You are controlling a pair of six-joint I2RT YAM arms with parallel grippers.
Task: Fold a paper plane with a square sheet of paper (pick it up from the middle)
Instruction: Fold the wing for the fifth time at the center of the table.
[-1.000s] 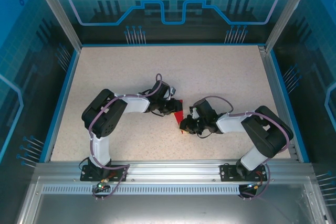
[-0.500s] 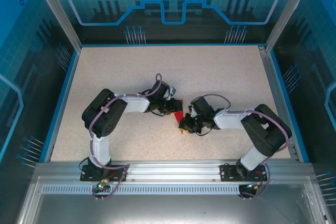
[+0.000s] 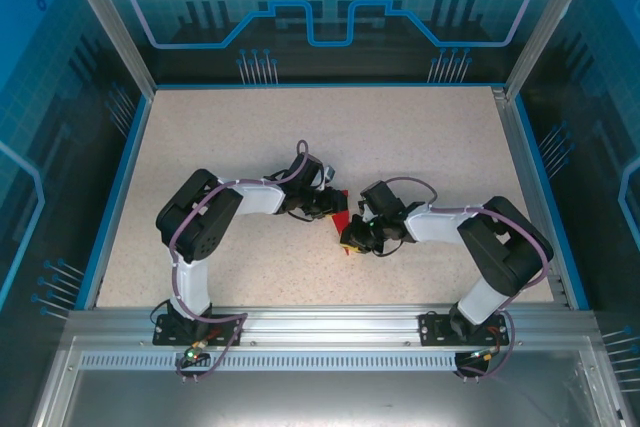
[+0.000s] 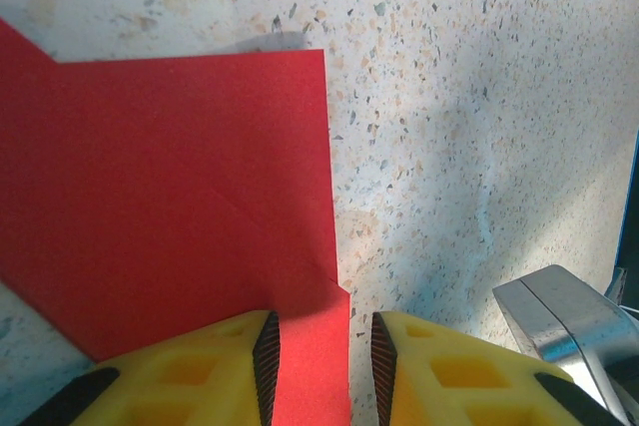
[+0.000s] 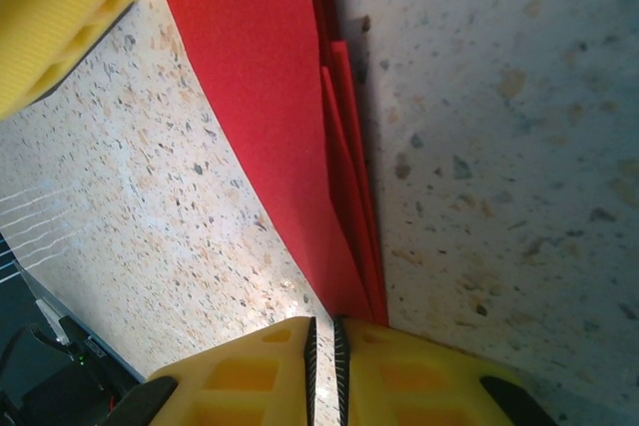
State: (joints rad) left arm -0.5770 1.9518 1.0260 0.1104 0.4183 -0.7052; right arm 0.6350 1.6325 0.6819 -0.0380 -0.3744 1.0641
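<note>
My right tool (image 5: 323,331) rests slightly open over the folded edge of the square sheet of paper (image 5: 260,97), crease running straight ahead; left tool (image 4: 319,331), ajar, seemingly only straddles it.

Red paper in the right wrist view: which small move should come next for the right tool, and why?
Probably slide the right tool a little along the folded edge to sharpen the crease. Its jaws are slightly apart over the narrow end of the red paper, where several layers stack loosely, and the left tool, jaws apart, straddles the flat part.
</note>
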